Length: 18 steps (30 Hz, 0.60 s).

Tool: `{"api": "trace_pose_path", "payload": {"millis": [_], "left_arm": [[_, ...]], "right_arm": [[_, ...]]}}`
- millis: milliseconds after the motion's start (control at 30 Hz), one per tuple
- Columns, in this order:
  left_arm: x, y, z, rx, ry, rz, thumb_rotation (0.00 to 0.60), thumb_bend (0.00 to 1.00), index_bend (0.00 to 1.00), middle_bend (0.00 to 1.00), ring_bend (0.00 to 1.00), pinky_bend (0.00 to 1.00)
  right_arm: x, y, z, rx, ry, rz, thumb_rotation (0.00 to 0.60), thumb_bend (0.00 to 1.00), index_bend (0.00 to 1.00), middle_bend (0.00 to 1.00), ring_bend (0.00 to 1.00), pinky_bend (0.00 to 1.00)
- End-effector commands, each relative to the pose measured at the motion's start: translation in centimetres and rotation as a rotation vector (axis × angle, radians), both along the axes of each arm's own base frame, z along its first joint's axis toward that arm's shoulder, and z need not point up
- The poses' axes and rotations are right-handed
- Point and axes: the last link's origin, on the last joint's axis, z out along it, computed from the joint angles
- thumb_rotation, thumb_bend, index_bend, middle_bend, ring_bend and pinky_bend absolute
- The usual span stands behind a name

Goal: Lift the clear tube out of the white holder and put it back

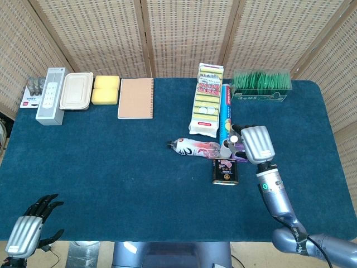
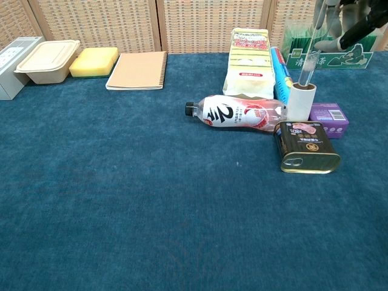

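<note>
We are holding the clear tube (image 2: 310, 60) in our right robot hand (image 1: 255, 144), fingers closed around its upper part near the top edge of the chest view, where the robot hand itself is mostly cut off. The tube is hanging nearly upright, tilted slightly, with its rounded lower end just above the open mouth of the white holder (image 2: 301, 102); we cannot tell whether the tip is still inside the rim. The holder is standing upright on the blue worktop (image 1: 111, 162), touching a purple box (image 2: 329, 112) on one side and sitting just beside a plastic bottle (image 2: 236, 113) lying on its side. A dark tin can (image 2: 306, 147) is lying just in front of the holder. Behind them, a yellow pack of sponges (image 1: 207, 99) and a blue roll (image 1: 225, 111) are lying side by side. Our left robot hand (image 1: 27, 226) is hanging at the near left edge of the worktop, fingers spread and holding nothing.
</note>
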Motion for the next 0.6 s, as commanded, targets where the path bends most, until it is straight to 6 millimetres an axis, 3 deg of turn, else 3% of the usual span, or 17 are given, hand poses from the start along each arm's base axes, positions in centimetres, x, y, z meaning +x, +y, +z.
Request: {"api": "trace_pose_path", "payload": {"millis": [33, 600], "left_arm": [[0.0, 0.0, 0.0, 0.000, 0.000, 0.000, 0.600, 0.18, 0.23, 0.15, 0.12, 0.22], [-0.1, -0.2, 0.2, 0.010, -0.009, -0.003, 0.600, 0.18, 0.24, 0.15, 0.12, 0.22]], "right_arm": [[0.1, 0.1, 0.4, -0.004, 0.003, -0.001, 0.600, 0.34, 0.61, 0.67, 0.66, 0.63], [0.8, 0.7, 2.7, 0.009, -0.007, -0.019, 0.600, 0.34, 0.64, 0.71, 0.71, 0.67]]}}
